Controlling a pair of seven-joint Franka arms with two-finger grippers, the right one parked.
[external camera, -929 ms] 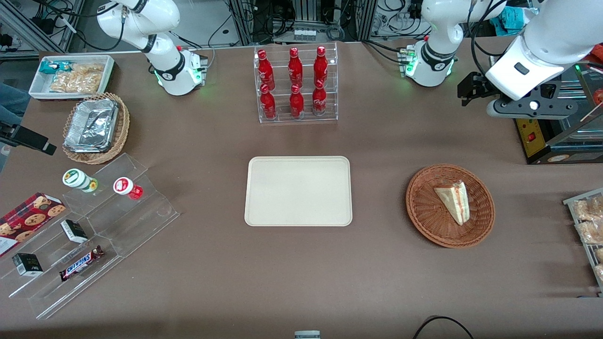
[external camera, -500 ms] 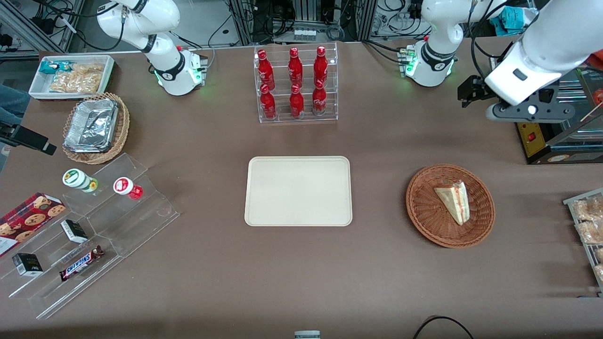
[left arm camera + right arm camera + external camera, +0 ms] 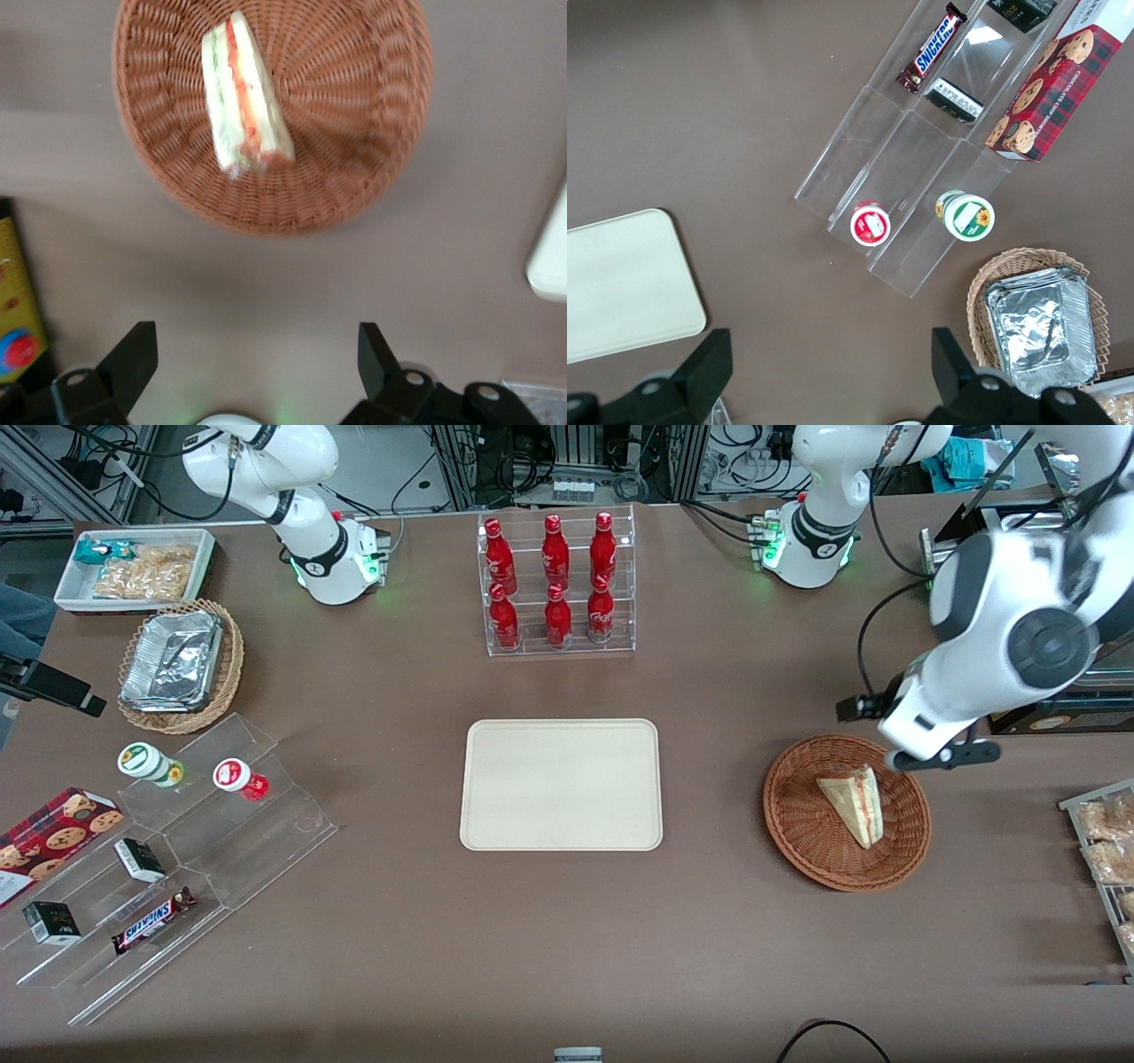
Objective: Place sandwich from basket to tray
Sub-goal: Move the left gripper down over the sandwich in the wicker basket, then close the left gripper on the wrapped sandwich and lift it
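- The sandwich lay alone in the round reddish-brown basket, resting on its side on the woven floor. Its red, orange and green layers showed along one edge.
- The basket held one sandwich only.
- The gripper hung above the bare table just beside the basket rim. It was farther from the front camera than the sandwich and not touching it.
- Its two fingers stood wide apart and had hold of nothing.
- In the front view the black fingers showed on either side of the working arm's wrist, just above the basket's edge.
- The cream tray lay flat with nothing on it, well apart from the gripper, toward the parked arm's end of the table.
- A clear rack held six red bottles, in two rows of three.
- A lighter wicker basket held foil containers, near the parked arm.
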